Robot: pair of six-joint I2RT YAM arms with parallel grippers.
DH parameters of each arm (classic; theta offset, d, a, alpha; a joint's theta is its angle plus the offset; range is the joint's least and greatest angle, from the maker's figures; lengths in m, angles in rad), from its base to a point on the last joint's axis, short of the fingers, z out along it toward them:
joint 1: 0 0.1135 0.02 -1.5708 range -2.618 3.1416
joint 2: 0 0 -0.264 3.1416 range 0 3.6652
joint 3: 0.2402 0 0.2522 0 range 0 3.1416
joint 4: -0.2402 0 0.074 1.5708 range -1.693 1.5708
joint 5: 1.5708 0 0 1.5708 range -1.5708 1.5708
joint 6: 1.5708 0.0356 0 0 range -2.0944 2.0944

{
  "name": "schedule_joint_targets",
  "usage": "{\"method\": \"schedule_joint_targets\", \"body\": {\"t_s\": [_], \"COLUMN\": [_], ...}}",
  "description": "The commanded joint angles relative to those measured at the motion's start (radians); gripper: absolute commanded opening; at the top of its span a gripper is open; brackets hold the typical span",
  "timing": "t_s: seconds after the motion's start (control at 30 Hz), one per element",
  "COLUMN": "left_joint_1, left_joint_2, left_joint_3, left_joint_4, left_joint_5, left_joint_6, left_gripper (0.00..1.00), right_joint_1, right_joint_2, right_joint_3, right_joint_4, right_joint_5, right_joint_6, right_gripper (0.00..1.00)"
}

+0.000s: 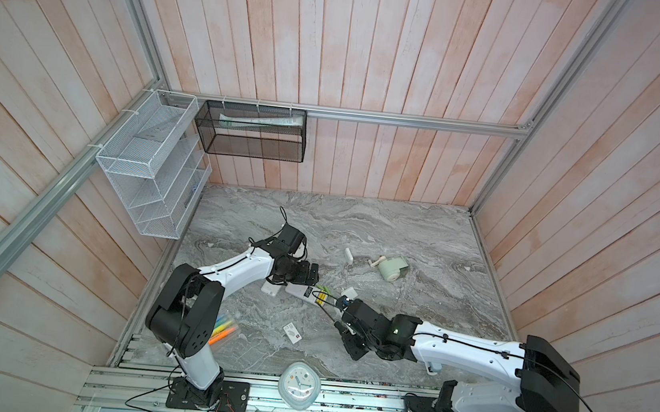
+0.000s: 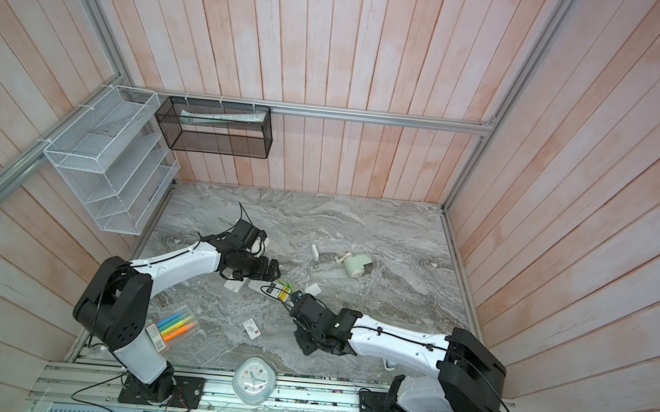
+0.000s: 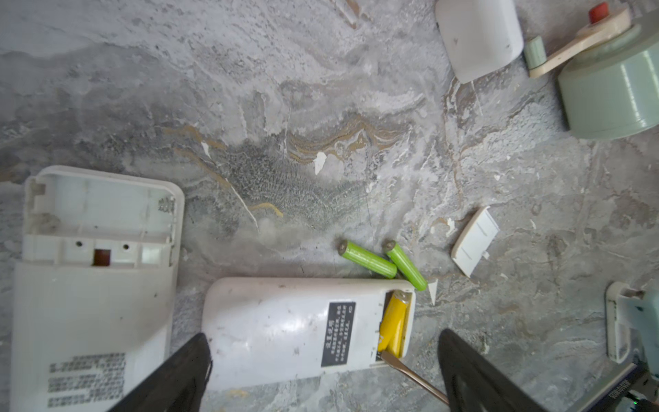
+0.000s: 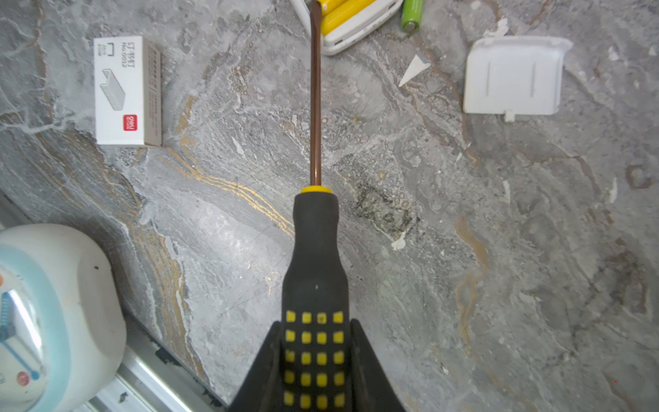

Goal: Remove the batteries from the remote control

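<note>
Jaws of the left gripper [image 1: 314, 276] stand wide in both top views over a grey marble table [image 1: 401, 231] walled by pink planks [image 1: 377, 53]; green batteries [image 1: 324, 288] lie at 1 o'clock of the remote control [image 1: 302, 294]. Left wrist: those jaws frame the remote, with yellow batteries [image 3: 392, 321] in its bay. Right wrist: the right gripper [image 4: 315, 326] clamps a screwdriver [image 4: 315, 249], tip at the yellow cells; the staple box [image 4: 126, 91] reads "No.0012", "deli".

Between the wide-spread fingers [image 3: 171, 378] lies the remote control [image 3: 278, 324]; a screwdriver [image 3: 410, 371] seemingly touches its yellow batteries [image 3: 392, 324]; green batteries [image 3: 369, 259] lie just beyond.
</note>
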Motion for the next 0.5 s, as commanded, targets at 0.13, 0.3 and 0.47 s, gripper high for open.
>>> {"method": "schedule_joint_targets", "body": {"t_s": [0.13, 0.3, 0.47], "left_joint_1": [-0.001, -0.001, -0.001], "left_joint_2": [0.062, 0.086, 0.089], "left_joint_3": [0.046, 0.065, 0.096], "left_joint_4": [0.054, 0.061, 0.040], "left_joint_5": [-0.008, -0.021, -0.055], "left_joint_6": [0.029, 0.042, 0.055], "left_gripper": [1.00, 1.00, 1.00], "right_joint_1": [-0.005, -0.008, -0.009], "right_joint_2": [-0.003, -0.023, -0.045], "right_joint_3": [-0.014, -0.008, -0.010], "right_joint_4": [0.014, 0.011, 0.001], "right_joint_5": [-0.028, -0.006, -0.001], "right_joint_6": [0.003, 0.002, -0.008], "right_gripper": [0.00, 0.00, 0.00]}}
